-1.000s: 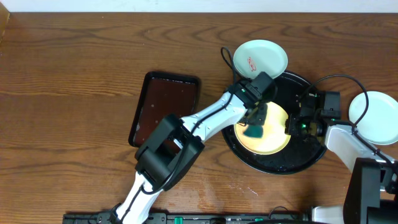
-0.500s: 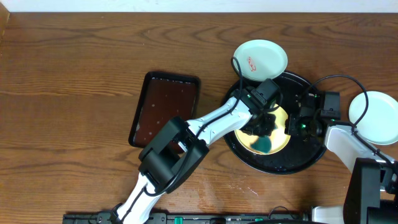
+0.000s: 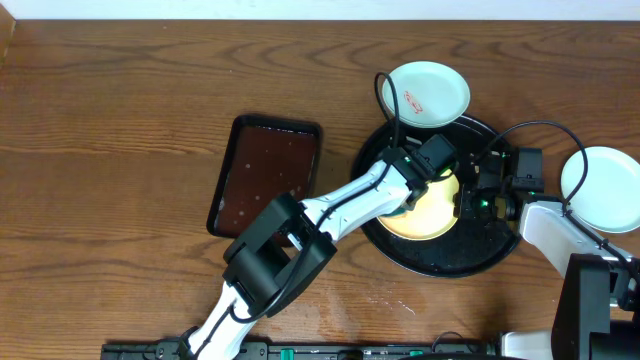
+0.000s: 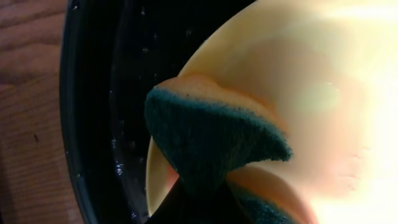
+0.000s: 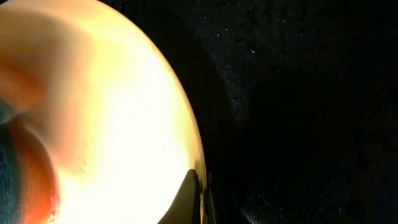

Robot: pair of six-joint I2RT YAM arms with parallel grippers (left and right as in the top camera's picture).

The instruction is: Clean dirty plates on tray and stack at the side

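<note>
A pale yellow plate (image 3: 432, 208) lies in the round black tray (image 3: 440, 258). My left gripper (image 3: 418, 183) hangs over the plate's far left part, shut on a green and orange sponge (image 4: 211, 134) that presses on the plate (image 4: 323, 93) near its left rim. My right gripper (image 3: 466, 201) is shut on the plate's right rim, with its thin jaws pinching the edge (image 5: 200, 199). A mint-white plate (image 3: 427, 93) with a red smear sits at the tray's far edge. Another pale plate (image 3: 600, 185) lies on the table to the right.
A dark brown rectangular tray (image 3: 265, 175) lies left of the black tray, under the left arm's reach. Water drops glisten on the black tray's floor (image 5: 298, 93). The right arm's cable loops over the tray's right side.
My left gripper has dragged the sponge from the plate's near middle up to its far left part. The right gripper has stayed on the rim. The smeared mint plate sits slightly further right.
</note>
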